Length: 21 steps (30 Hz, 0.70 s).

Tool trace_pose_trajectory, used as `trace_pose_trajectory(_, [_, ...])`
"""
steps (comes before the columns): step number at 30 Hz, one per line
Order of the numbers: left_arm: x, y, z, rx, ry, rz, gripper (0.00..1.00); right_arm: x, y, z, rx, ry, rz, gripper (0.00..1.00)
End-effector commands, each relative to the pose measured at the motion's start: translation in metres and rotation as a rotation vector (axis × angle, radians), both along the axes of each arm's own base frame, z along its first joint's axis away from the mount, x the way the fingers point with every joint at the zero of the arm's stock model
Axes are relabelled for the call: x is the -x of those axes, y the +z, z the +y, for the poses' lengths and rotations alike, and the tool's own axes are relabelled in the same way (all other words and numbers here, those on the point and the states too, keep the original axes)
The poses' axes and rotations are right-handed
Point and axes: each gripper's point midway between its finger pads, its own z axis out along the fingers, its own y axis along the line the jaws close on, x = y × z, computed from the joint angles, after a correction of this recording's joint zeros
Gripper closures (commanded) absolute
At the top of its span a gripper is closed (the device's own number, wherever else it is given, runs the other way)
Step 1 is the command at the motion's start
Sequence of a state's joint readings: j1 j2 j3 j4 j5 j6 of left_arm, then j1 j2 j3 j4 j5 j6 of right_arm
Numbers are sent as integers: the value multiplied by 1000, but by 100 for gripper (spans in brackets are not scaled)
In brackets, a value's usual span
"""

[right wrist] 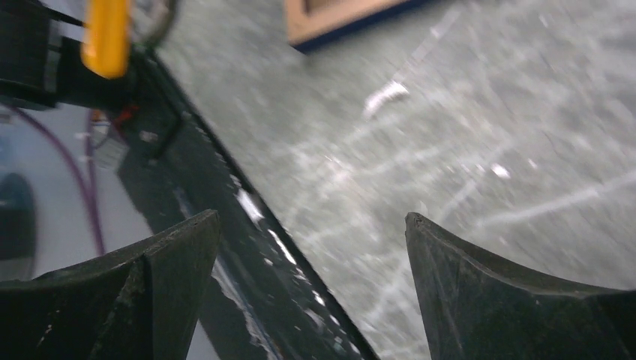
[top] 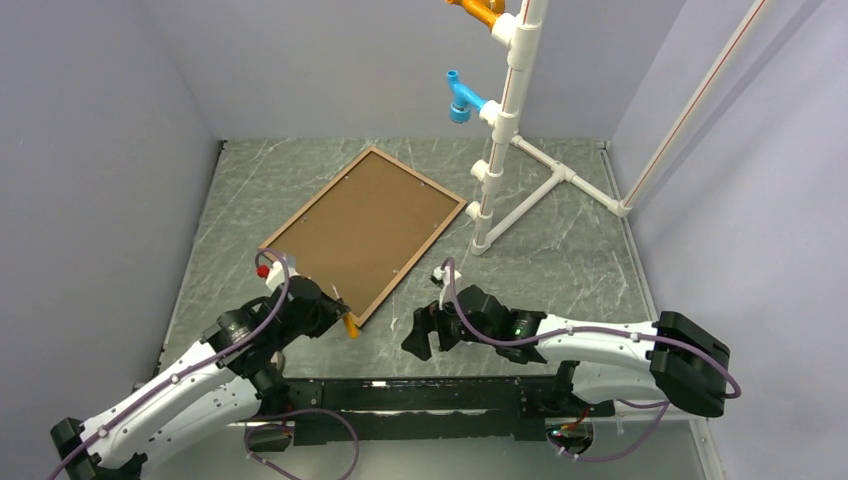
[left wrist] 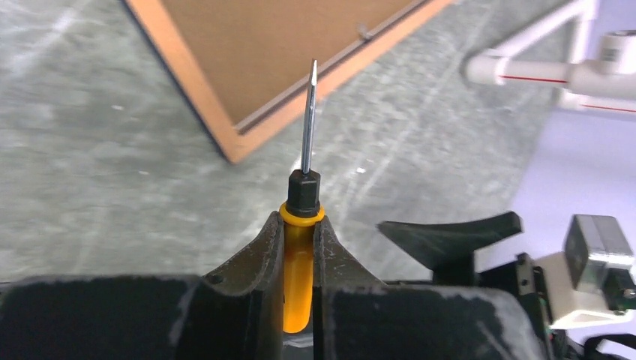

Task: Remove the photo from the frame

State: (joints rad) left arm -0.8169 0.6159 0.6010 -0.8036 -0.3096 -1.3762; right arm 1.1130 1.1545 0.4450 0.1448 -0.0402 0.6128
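Left gripper [left wrist: 300,225] clamps a yellow-handled screwdriver [left wrist: 298,285], tip aimed at the frame [left wrist: 184,79] near its corner. Right gripper [right wrist: 311,217] gapes empty nearby.

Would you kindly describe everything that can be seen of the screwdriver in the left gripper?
The screwdriver has an orange-yellow, plastic-looking handle, a black collar and a thin metal shaft with a flat tip. The left gripper clamps its handle from both sides. It points away from the wrist, its tip seen against the brown backing board of the frame near a corner; whether it touches there cannot be told.
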Motion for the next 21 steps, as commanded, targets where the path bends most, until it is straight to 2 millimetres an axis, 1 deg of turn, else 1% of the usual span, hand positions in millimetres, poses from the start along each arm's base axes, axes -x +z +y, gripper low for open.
trace_pose_trajectory(1, [-10, 38, -35, 253, -25, -48, 100, -5, 85, 51, -269, 81, -145, 7])
trace_pose_trajectory(2, [-11, 38, -39, 287, -19, -37, 100, -6, 92, 56, -288, 82, -155, 9])
trace_pose_trajectory(5, [-13, 37, -47, 386, -9, 2, 100, -13, 100, 70, -290, 68, -163, 16])
trace_pose_trajectory(8, [-16, 32, -48, 431, 21, 36, 100, -19, 96, 79, -256, 47, -165, 20])
trace_pose_trajectory(10, [-18, 30, -48, 451, 22, 49, 100, -21, 92, 81, -242, 39, -161, 23])
trace_pose_trajectory(12, [-17, 28, -52, 474, 6, 73, 100, -21, 92, 84, -238, 44, -165, 25])
trace_pose_trajectory(14, [-16, 25, -57, 512, -7, 100, 100, -23, 89, 87, -216, 51, -169, 29])
trace_pose_trajectory(15, [-15, 24, -60, 536, -13, 109, 100, -26, 88, 88, -199, 38, -178, 31])
trace_pose_trajectory(17, [-14, 20, -65, 572, -20, 129, 100, -28, 84, 91, -174, 36, -190, 32])
trace_pose_trajectory(19, [-13, 16, -66, 577, -19, 143, 100, -29, 84, 94, -166, 34, -202, 33])
trace_pose_trajectory(21, [-13, 14, -67, 578, -21, 151, 100, -30, 80, 96, -145, 28, -203, 37])
